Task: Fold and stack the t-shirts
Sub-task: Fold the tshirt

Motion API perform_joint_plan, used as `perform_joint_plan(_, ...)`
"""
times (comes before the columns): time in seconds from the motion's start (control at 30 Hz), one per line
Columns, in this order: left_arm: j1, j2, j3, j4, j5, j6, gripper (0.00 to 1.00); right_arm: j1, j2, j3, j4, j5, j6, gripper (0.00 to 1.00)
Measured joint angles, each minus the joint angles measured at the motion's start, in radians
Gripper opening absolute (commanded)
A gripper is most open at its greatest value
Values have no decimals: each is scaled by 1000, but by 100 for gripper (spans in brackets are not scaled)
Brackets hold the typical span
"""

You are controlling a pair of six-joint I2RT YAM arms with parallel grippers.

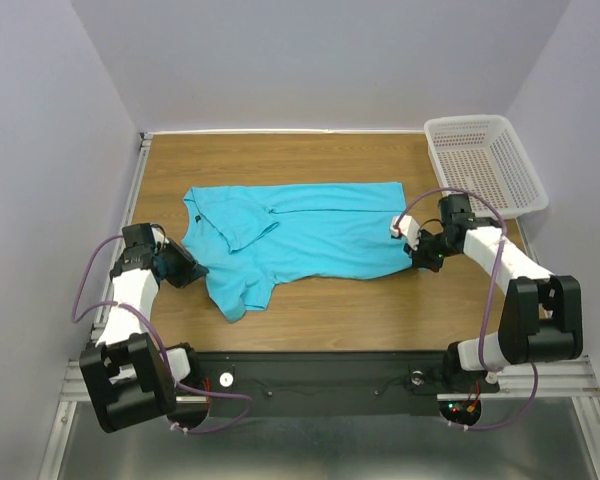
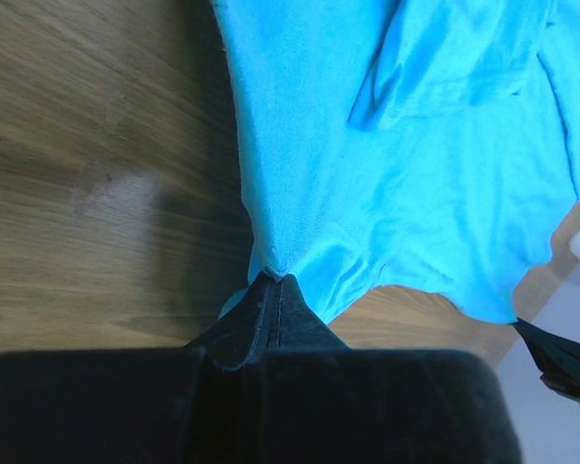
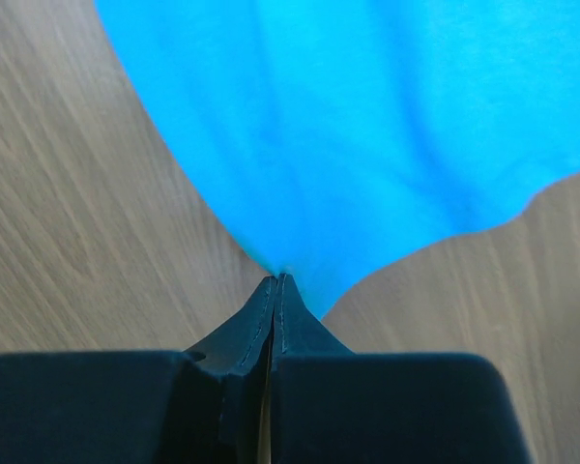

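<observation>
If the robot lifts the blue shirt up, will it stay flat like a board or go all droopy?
Probably droopy: the t-shirt lies wrinkled with a sleeve flopped over, so the cloth looks soft. It would likely sag in the middle, since the left gripper and right gripper pinch only its edges. It seems light: the fabric puckers thinly at each pinch.

The left arm (image 1: 130, 292) and the right arm (image 1: 502, 250) are built of white link shells joined by boxy black joint housings, with a thin purple cable (image 1: 78, 300) looping loosely alongside each. The left gripper (image 2: 275, 280) and right gripper (image 3: 275, 280) have matte black fingers (image 3: 298, 331) tapering to a narrow wedge, each edged with a fine seam line. Small red and green lights (image 1: 458, 408) glow by the right arm's base.
</observation>
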Motion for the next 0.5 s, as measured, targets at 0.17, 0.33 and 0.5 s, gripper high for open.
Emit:
perform_joint_plan(0.17, 17, -2, 1, -3, 21, -2, 0, -27, -6, 35, 2, -17, 66, 1)
perform_joint_plan(0.33, 33, -2, 14, -11, 36, -10, 0, -39, -1, 49, 1, -19, 121, 1)
perform_joint_plan(0.5, 63, -8, 27, -15, 46, -21, 0, -74, 27, 88, 7, -21, 171, 1)
